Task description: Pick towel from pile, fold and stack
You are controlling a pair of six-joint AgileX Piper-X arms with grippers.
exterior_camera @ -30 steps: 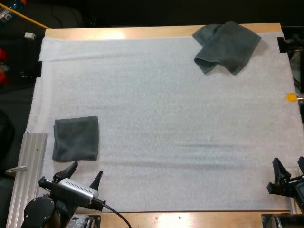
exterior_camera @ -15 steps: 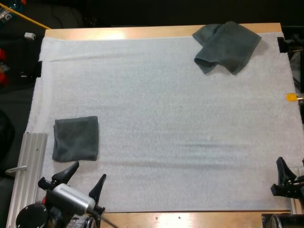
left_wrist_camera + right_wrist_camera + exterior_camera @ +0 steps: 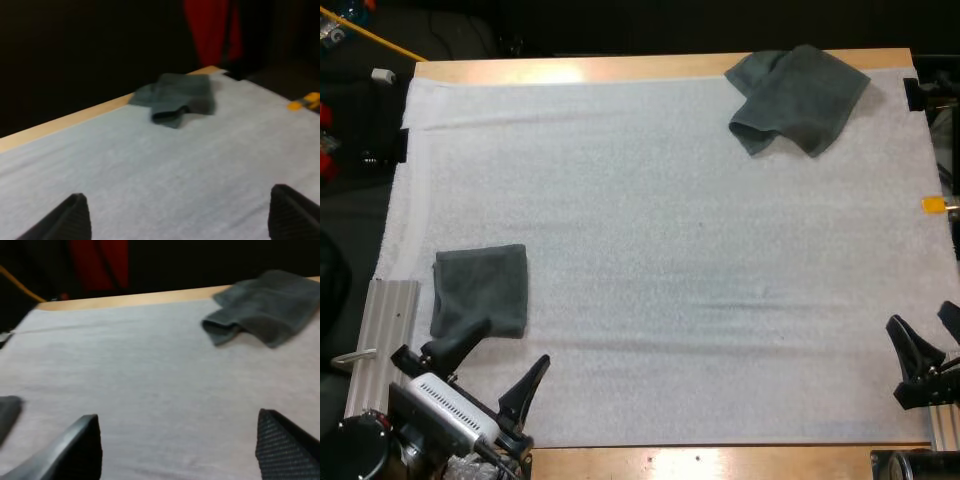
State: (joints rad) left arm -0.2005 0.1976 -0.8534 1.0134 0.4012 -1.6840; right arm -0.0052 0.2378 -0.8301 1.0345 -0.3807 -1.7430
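The crumpled towel [image 3: 798,98] lies at the far right corner of the white mat [image 3: 650,230], which covers the wooden table [image 3: 570,68]. The folded towel [image 3: 480,290] lies flat near the mat's left edge, well apart from it. The left tool [image 3: 514,340] is spread wide and empty, and from above one finger crosses the folded towel's near edge. The right tool [image 3: 920,320], at the mat's near right edge, is also wide apart and holds nothing.

No text, label, brand, number or sign can be read anywhere: nothing legible is carried by the crumpled towel [image 3: 798,98], the folded towel [image 3: 485,285], the white mat [image 3: 670,250] or the wooden desk [image 3: 570,68].
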